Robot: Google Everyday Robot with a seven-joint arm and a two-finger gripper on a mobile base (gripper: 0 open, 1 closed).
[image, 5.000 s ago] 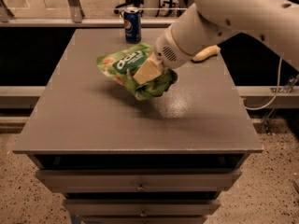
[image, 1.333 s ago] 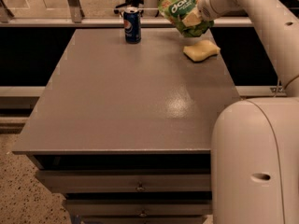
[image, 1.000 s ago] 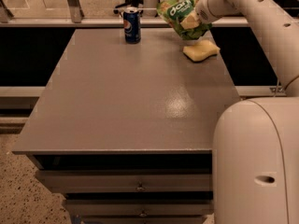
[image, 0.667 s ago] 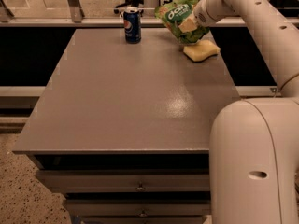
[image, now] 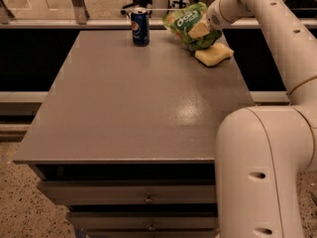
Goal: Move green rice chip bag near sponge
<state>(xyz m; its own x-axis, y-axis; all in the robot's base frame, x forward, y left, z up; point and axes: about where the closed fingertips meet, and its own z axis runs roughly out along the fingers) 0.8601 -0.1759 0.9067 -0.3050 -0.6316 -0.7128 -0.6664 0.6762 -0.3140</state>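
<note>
The green rice chip bag is at the far right of the grey table, its lower edge close above the tabletop. My gripper is opening on the bag's right side, with a pale yellow finger showing across it. The pale yellow sponge lies on the table just to the right of and in front of the bag, almost touching its lower corner. I cannot tell whether the bag rests on the table.
A blue Pepsi can stands upright at the table's far edge, left of the bag. My white arm fills the right side of the view. Drawers sit below the table's front edge.
The gripper has carried the bag to the table's far right, beside the sponge. Five seconds ago it held the bag over the table's middle.
</note>
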